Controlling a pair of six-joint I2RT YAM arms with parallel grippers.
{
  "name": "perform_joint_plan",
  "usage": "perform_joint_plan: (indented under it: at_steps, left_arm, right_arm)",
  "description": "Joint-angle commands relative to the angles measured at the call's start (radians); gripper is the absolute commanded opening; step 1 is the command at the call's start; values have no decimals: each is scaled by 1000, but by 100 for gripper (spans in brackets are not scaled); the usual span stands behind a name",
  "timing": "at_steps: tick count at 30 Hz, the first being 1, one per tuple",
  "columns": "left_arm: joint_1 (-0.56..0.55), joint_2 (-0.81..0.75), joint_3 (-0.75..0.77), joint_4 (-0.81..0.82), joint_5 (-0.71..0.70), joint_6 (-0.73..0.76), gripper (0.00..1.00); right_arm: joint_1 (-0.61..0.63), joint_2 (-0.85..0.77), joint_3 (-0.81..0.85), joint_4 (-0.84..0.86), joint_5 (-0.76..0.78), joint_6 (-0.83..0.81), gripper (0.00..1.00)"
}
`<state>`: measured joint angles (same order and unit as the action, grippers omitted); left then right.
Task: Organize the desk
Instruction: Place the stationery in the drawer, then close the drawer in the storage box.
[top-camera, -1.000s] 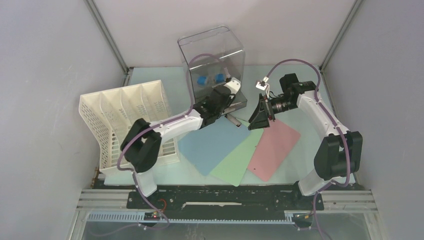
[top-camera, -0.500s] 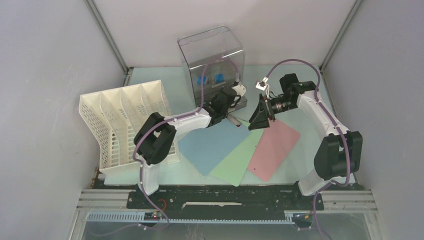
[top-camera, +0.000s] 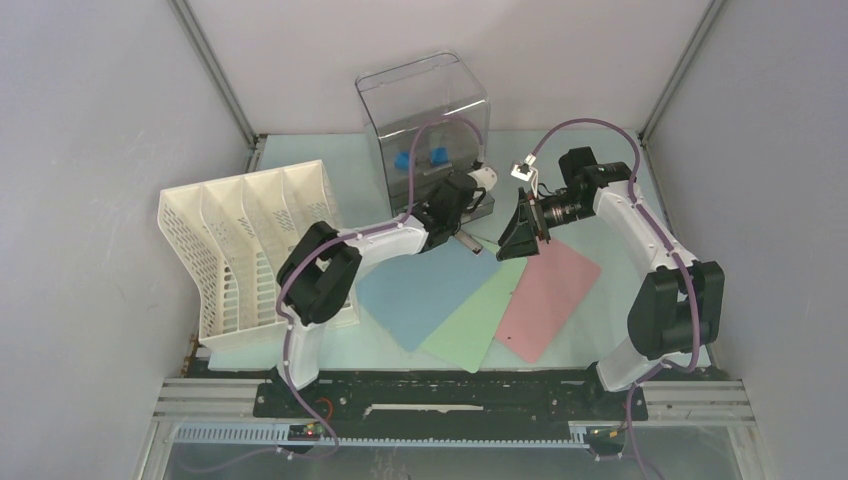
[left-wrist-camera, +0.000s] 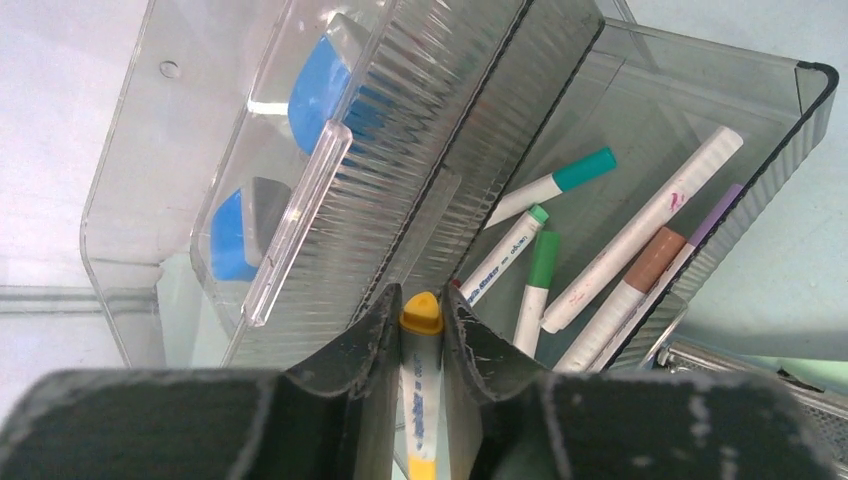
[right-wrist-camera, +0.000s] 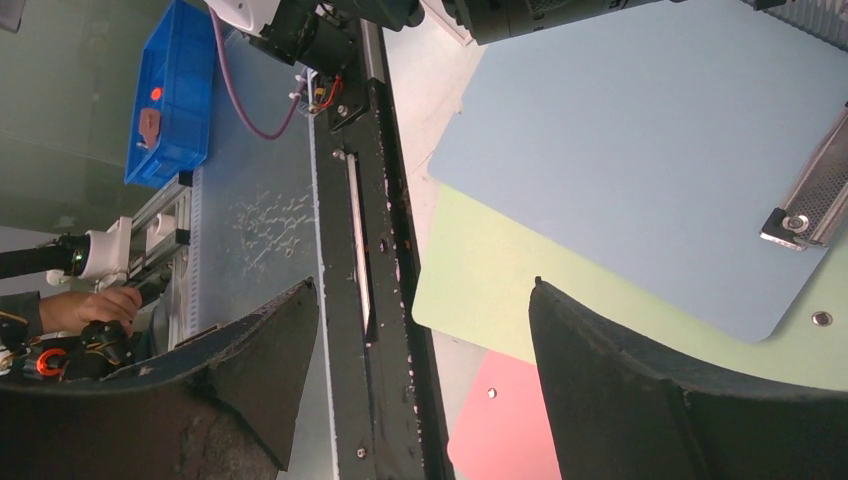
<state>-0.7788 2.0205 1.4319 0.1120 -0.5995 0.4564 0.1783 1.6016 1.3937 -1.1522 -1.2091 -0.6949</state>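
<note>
The left arm stretches forward, its left gripper (left-wrist-camera: 418, 306) pinching a yellow-capped marker (left-wrist-camera: 420, 390) just before the open drawer (left-wrist-camera: 660, 130), while the elbow-bent right gripper (right-wrist-camera: 424, 290) gapes wide above the desk (top-camera: 598, 322).

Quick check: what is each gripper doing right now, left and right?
Left gripper: closed on a yellow-capped marker.
Right gripper: open, holding nothing.

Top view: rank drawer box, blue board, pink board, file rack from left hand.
1. Drawer box: left hand with yellow marker at it.
2. Blue board: just toward the bases.
3. Pink board: right.
4. File rack: far left.
</note>
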Motion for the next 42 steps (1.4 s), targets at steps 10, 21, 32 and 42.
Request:
perform_joint_plan:
  at_steps: [10, 21, 32, 42]
  left_arm:
    - [-6, -164, -80, 105, 37, -111, 42]
    - [-6, -416, -308, 101, 292, -364, 69]
    - [68, -537, -531, 269, 685, -610, 100]
    - [81, -471, -498, 229, 750, -656, 93]
  right_arm:
    - [-7, 5, 19, -1, -3, -23, 83]
    - [-19, -5, 19, -3, -4, -25, 83]
    - [-34, -15, 21, -12, -13, -34, 83]
    - [-42, -18, 22, -18, -16, -39, 83]
